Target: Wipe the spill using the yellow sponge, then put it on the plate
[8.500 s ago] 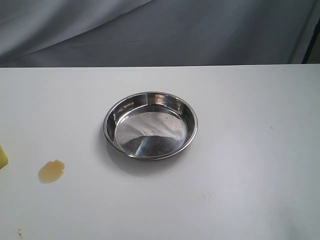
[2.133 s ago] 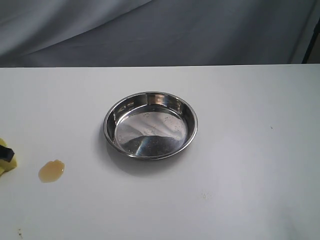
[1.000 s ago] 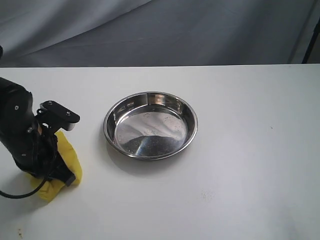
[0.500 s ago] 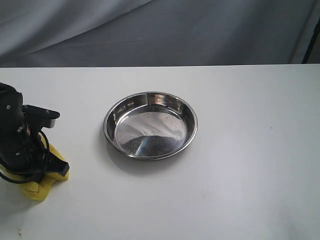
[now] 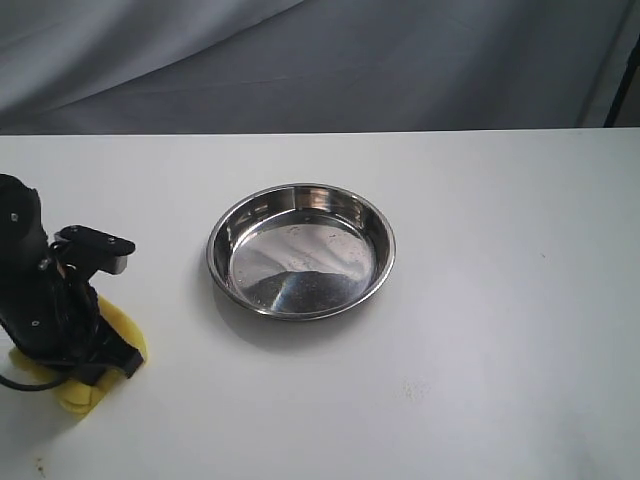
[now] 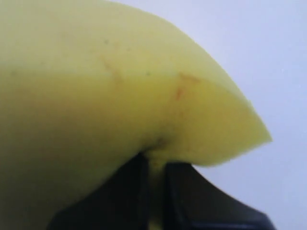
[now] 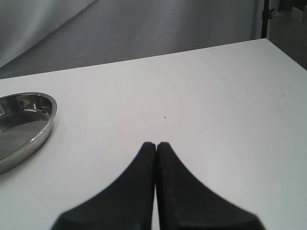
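The sponge [image 5: 122,335] is pictured pressed down on the worktop [image 5: 480,320] at the left of the exterior view. It is pinched in the left pincer [image 5: 98,352], whose dark fingers [image 6: 129,191] are seen in the wrist view drawn narrowly together on a fold of the foam. Faint amber stains [image 6: 181,88] are noted on the sponge's face in that view.

A few small brown drops are visible on the bare worktop at the near left. Whether any liquid lies beneath the sponge and the arm cannot be told, since that patch is hidden. The wiping is judged to be under way or close to done.

The plate [image 5: 214,262] is shown empty at the middle of the worktop, well apart from the sponge and to its right. The second half of the job, in which the sponge is to be lifted, carried across and set down in the plate, is judged not yet begun.

The right pincer [image 7: 156,146] is seen closed with nothing between its fingers, held well above bare worktop with part of the plate in its camera's sight. It is out of the exterior view and is judged to have no part in the current step.
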Robot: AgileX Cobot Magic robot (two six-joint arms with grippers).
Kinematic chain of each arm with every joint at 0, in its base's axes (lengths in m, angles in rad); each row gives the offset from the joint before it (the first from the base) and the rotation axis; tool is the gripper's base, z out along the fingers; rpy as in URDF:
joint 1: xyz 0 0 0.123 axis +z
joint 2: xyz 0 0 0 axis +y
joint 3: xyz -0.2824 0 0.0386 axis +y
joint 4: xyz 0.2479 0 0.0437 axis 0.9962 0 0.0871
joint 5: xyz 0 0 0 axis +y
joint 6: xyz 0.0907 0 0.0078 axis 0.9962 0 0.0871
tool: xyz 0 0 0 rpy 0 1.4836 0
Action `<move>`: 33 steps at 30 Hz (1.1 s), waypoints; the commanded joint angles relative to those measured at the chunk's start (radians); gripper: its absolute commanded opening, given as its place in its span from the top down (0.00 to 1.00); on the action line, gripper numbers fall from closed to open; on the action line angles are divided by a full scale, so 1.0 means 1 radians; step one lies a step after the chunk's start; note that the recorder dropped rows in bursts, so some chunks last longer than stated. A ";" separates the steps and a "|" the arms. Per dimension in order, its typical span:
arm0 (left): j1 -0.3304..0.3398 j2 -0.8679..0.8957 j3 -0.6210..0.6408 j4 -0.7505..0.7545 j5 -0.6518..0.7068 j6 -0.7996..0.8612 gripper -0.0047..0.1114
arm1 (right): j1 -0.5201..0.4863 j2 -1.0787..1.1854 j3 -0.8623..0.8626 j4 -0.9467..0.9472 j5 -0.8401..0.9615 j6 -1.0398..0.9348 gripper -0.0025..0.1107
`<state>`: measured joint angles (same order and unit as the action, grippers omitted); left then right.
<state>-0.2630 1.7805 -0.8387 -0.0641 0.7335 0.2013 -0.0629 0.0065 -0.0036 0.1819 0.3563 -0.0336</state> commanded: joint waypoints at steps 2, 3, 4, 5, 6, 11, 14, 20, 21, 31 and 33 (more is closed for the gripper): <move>-0.136 0.014 0.024 -0.050 0.027 0.019 0.96 | -0.005 -0.007 0.004 0.004 -0.002 -0.002 0.98; -0.162 0.009 0.024 -0.039 0.022 0.019 0.96 | -0.005 -0.007 0.004 0.004 -0.002 -0.002 0.98; -0.196 -0.001 0.024 -0.028 0.015 0.017 0.96 | -0.005 -0.007 0.004 0.004 -0.002 -0.002 0.98; -0.227 -0.009 0.024 -0.027 0.015 0.017 0.96 | -0.005 -0.007 0.004 0.004 -0.002 -0.002 0.98; -0.255 -0.013 0.024 -0.027 0.015 0.017 0.96 | -0.005 -0.007 0.004 0.004 -0.002 -0.002 0.98; -0.374 -0.045 0.024 -0.030 0.031 -0.021 0.96 | -0.005 -0.007 0.004 0.004 -0.002 -0.002 0.98; -0.421 -0.074 0.024 -0.030 0.050 -0.061 0.96 | -0.005 -0.007 0.004 0.004 -0.002 -0.002 0.98; -0.424 -0.113 0.024 0.008 0.075 -0.173 0.96 | -0.005 -0.007 0.004 0.004 -0.002 -0.002 0.98; -0.415 -0.113 0.024 0.026 0.078 -0.201 0.96 | -0.005 -0.007 0.004 0.004 -0.002 -0.002 0.98; -0.134 -0.113 0.024 0.101 0.049 -0.273 0.96 | -0.005 -0.007 0.004 0.004 -0.002 -0.002 0.98; -0.057 -0.113 0.024 0.113 0.030 -0.269 0.96 | -0.005 -0.007 0.004 0.004 -0.002 -0.002 0.98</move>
<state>-0.4078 1.6753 -0.8208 0.0227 0.7902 -0.0614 -0.0629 0.0065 -0.0036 0.1819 0.3563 -0.0336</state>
